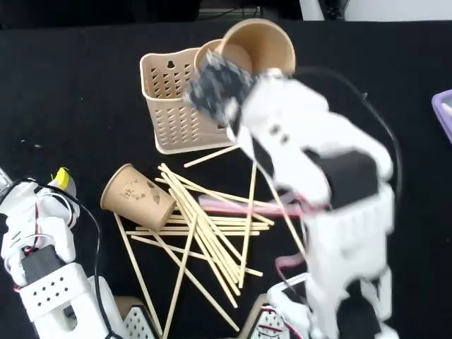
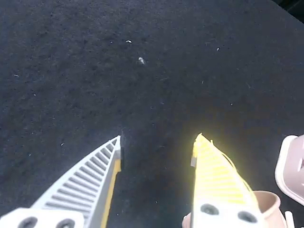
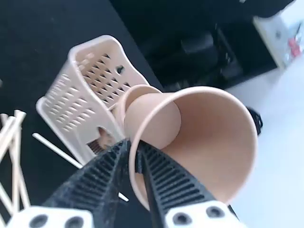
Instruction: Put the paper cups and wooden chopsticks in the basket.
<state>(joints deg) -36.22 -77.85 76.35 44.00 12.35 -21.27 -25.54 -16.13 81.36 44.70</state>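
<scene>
The beige perforated basket (image 1: 173, 106) (image 3: 80, 90) stands at the back of the black table with one paper cup (image 1: 210, 51) (image 3: 124, 96) inside it. My right gripper (image 1: 236, 70) (image 3: 134, 145) is shut on the rim of a second paper cup (image 1: 263, 42) (image 3: 209, 142), held tilted just above the basket's right side. A third cup (image 1: 136, 198) lies on its side left of a scattered pile of wooden chopsticks (image 1: 205, 219) (image 3: 12, 137). My left gripper (image 1: 62, 178) (image 2: 159, 138) is open over bare table at the front left, holding nothing.
The right arm's wires hang as a pink blur above the chopsticks. A purple object (image 1: 443, 106) sits at the right edge. In the left wrist view a beige rim (image 2: 268, 206) and a pale object (image 2: 290, 166) show beside the yellow finger.
</scene>
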